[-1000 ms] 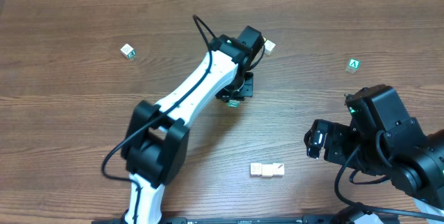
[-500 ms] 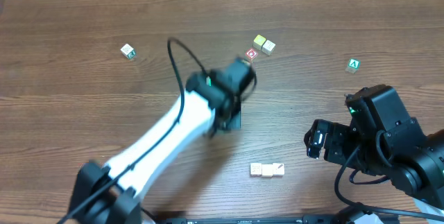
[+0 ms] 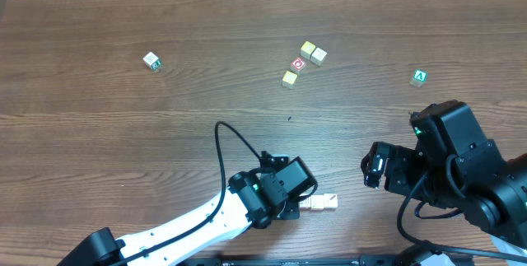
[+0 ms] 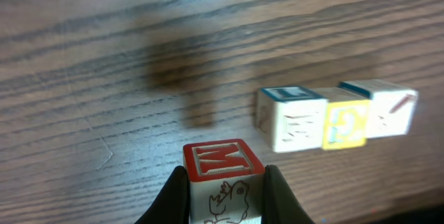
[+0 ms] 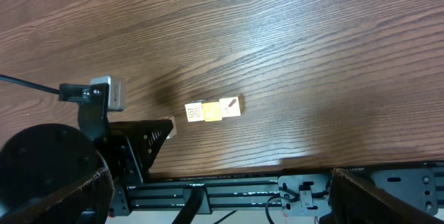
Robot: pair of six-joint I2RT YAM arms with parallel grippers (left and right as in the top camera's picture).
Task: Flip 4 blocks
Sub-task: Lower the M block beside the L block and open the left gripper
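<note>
Where the held block [image 4: 223, 161] is found: clamped between the two dark fingers [image 4: 173, 203] of the left end effector [image 4: 225, 200], at the near middle of the worktop [image 3: 123, 134]. It is just left of the row of three blocks [image 4: 340, 116] and apart from it. Whether it rests on the wood cannot be told.
Held block, make: a pale wooden cube with softened edges. A red "M" in a red frame is shown on the top face, and a thin line drawing is printed on the near face.
Row of three blocks, make: cubes set face to face, touching. White with a teal-edged top at left, yellow with a yellow letter in the middle, white with a red stroke at right.
Right end effector [image 3: 368, 170]: fingers spread wide, nothing held. It is placed at the near right, well apart from the row.
Other cubes: two pale cubes [image 3: 318, 55] are set touching at the far middle, with a cube with a red ring [image 3: 299, 64] and a pale yellow cube [image 3: 289, 78] just beside them. A white cube [image 3: 151, 60] is seen at the far left, a green cube with a white "A" [image 3: 421, 77] at the far right.
Worktop surface: brown board with dark streaked grain, flat, softly sheened in places.
Surroundings: a black metal rail [image 5: 229, 182] with cables is seen along the near edge, and a pale strip beyond the far edge.
</note>
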